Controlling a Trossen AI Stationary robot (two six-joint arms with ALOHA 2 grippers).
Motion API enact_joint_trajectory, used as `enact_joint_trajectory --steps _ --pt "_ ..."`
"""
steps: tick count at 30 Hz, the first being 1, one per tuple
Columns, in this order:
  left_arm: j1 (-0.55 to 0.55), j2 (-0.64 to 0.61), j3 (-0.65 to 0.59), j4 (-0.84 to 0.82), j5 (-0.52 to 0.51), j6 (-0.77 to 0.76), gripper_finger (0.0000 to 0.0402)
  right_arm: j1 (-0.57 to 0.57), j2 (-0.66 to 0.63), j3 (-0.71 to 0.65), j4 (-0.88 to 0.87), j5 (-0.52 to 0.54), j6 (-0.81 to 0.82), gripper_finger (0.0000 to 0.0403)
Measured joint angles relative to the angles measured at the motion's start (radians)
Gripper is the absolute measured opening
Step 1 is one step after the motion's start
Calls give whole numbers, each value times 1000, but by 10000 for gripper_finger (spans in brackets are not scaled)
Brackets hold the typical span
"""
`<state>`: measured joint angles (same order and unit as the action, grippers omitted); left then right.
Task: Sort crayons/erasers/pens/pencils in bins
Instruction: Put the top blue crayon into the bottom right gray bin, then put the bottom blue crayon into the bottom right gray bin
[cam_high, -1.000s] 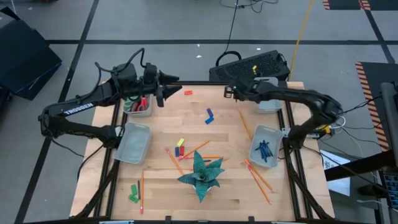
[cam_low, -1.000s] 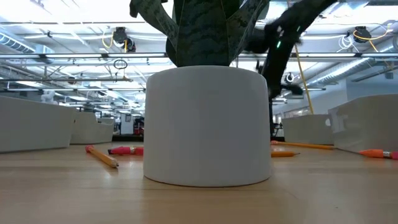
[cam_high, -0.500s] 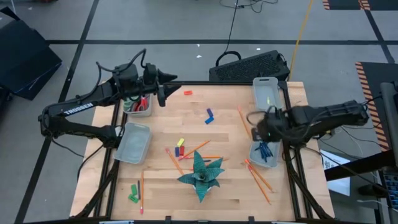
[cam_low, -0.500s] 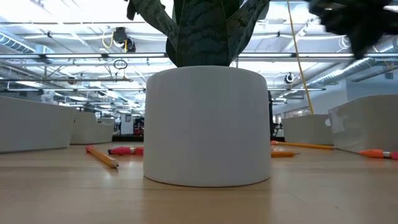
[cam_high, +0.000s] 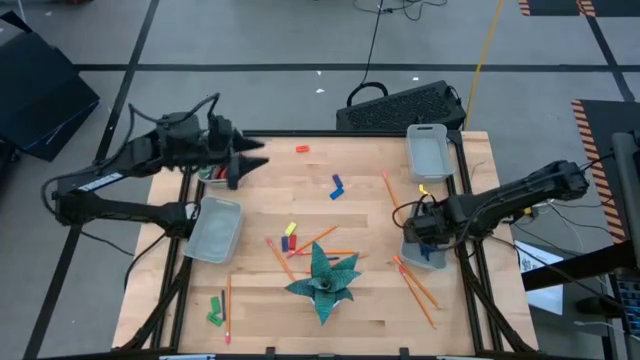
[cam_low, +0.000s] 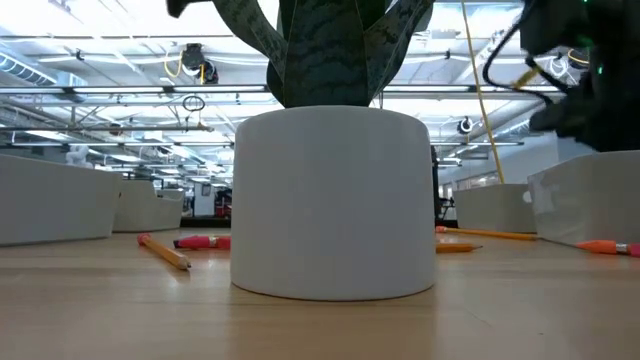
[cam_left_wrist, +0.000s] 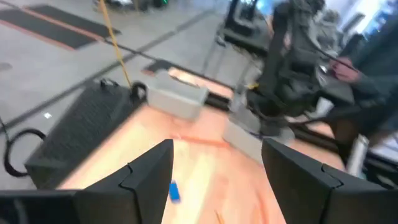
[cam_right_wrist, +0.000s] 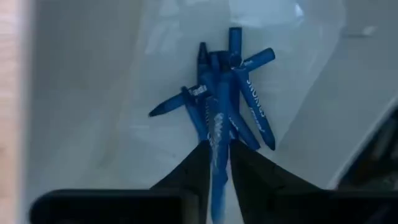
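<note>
A dark blue crayon (cam_right_wrist: 216, 140) is clamped between the closed fingers of the right gripper (cam_high: 420, 232), directly above the other crayons (cam_right_wrist: 239, 93) piled in the bin (cam_high: 424, 251) at the table's right edge. Half a second ago this gripper was slightly farther back over the same bin; the left gripper (cam_high: 243, 165), jaws apart, has been drawn back leftward. In the high view, most of the bin is hidden by the right arm.

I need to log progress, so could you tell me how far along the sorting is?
Done: several crayons lie in the right-hand bin.
In hand: the right end effector holds another crayon over that bin.
Left: orange pencils and small coloured pieces lie loose on the table; the left end effector is open, near the far-left bin.
</note>
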<state>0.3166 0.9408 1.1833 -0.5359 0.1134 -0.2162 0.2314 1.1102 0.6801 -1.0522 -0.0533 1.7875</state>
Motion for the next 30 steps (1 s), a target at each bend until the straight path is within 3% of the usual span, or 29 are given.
enact_joint_trajectory --steps 4,8,12,16,22,30 --pt "-53 -48 0 -177 17 -75 246 -34 1 -41 59 -1 -44 100" --pt "-123 -52 0 -378 17 -203 246 -53 -6 30 -1 38 -105 132" --pt "-213 -21 -32 -503 17 -360 246 -54 6 188 -106 184 -182 136" --pt "-325 39 -80 -580 18 -556 246 -62 26 334 -167 403 -307 131" --pt "-514 159 -109 -652 50 -928 246 -125 27 409 14 645 -679 130" --pt "-765 312 -109 -562 83 -1508 246 -208 22 409 349 670 -1309 130"
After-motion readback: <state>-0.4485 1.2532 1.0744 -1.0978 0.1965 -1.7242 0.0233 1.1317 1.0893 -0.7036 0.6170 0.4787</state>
